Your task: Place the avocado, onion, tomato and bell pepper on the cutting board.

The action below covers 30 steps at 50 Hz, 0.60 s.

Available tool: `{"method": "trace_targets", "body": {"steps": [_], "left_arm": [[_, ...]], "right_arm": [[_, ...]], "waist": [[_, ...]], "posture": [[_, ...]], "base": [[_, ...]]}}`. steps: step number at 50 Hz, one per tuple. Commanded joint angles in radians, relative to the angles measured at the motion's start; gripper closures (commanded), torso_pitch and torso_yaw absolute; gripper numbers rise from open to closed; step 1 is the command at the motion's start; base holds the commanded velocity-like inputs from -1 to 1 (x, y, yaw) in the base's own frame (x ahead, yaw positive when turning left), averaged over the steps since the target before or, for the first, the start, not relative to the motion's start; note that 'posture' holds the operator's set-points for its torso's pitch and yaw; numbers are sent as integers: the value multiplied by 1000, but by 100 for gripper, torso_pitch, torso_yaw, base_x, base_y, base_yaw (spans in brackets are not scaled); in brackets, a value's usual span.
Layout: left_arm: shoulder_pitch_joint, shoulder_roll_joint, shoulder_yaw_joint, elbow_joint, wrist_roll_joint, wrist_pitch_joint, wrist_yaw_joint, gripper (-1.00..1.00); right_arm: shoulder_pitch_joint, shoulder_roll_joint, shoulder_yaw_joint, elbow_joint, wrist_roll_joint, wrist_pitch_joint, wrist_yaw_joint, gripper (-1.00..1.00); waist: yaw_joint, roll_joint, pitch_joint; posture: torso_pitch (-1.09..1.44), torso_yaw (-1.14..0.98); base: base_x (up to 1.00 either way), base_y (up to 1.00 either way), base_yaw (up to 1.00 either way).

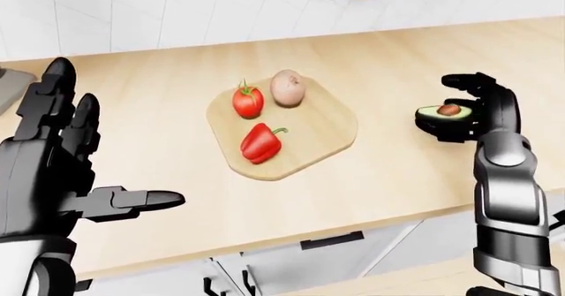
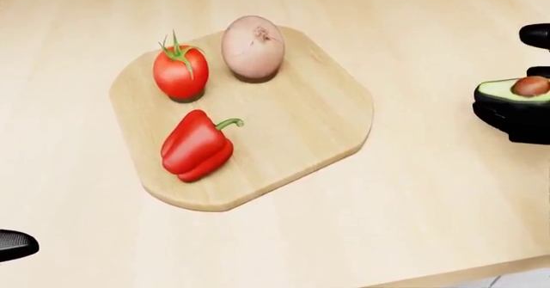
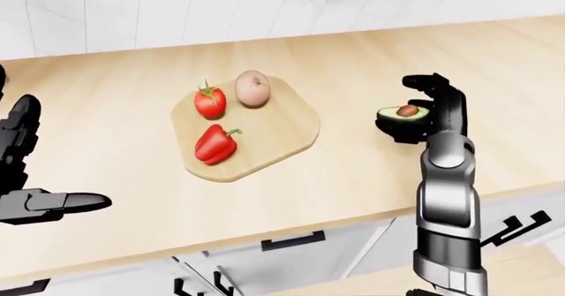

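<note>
A: Any lettering, labels or numbers to read anywhere?

B: None. The cutting board [image 2: 292, 117] is plain wood grain, with no brand mark.

A: The counter [image 1: 177, 143], or the wall tiles at twelve o'clock in the left-eye view?

B: Both are bare of print. The drawer fronts [image 1: 336, 249] at six o'clock carry only handles, no signs.

A: And the robot hands?

B: No markings can be read on either.
</note>
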Motion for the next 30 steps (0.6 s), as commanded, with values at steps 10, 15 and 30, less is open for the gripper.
{"method": "trace_targets", "body": {"steps": [10,15,30], "left_arm": [[11,39,30,-20,-46,-46,41,-100],[11,46,31,-20,-59,-45,53,-100],[10,49,27,-20,-52,-41,51,-100]], "right_arm": [[-33,-7,6,-52,-11,-18,13,15],[-43,-5,12,-75,-22,-2,28,37],[-183,22,83,-113,-66,84,69,100]], "waist": [[0,0,-18],[-1,1,-17],[-2,10,-15]], "posture": [[0,0],[0,0],[0,0]], "base": [[0,0,0],[0,0,0],[0,0,0]]}}
